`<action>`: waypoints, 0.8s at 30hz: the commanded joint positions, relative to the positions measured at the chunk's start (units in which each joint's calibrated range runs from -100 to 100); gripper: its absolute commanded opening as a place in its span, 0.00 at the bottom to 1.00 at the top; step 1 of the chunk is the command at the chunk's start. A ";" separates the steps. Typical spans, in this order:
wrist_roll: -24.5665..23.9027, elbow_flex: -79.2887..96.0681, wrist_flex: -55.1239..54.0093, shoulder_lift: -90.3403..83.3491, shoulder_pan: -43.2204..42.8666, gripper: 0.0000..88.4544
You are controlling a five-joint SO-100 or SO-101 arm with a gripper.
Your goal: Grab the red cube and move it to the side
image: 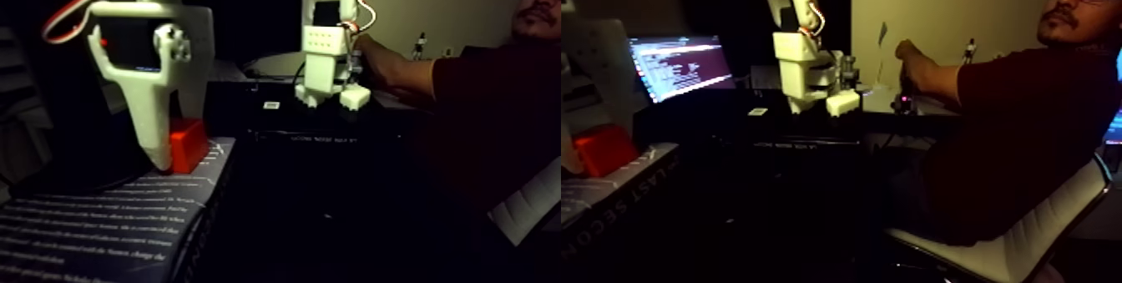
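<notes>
The red cube (189, 143) rests on a dark book cover with white print (100, 228); it shows again in the right half of the picture (606, 148). My white gripper (169, 148) comes down from the top left. Its long finger (150, 132) stands against the cube's left face with its tip on the book. The other jaw hangs behind the cube's upper right side. The dim light hides whether the jaws press on the cube.
A second white arm (327, 61) stands on the dark desk behind, and a person's hand (373, 57) is apart from it, to its right. The person sits on a white chair (1027, 236) at the right. A lit laptop screen (680, 65) glows behind the book.
</notes>
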 commanded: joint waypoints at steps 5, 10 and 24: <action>1.38 0.68 -0.12 -0.32 -0.16 0.38; 3.05 0.68 0.13 -0.99 -0.49 0.55; 5.86 -1.59 12.21 -8.89 -1.66 0.56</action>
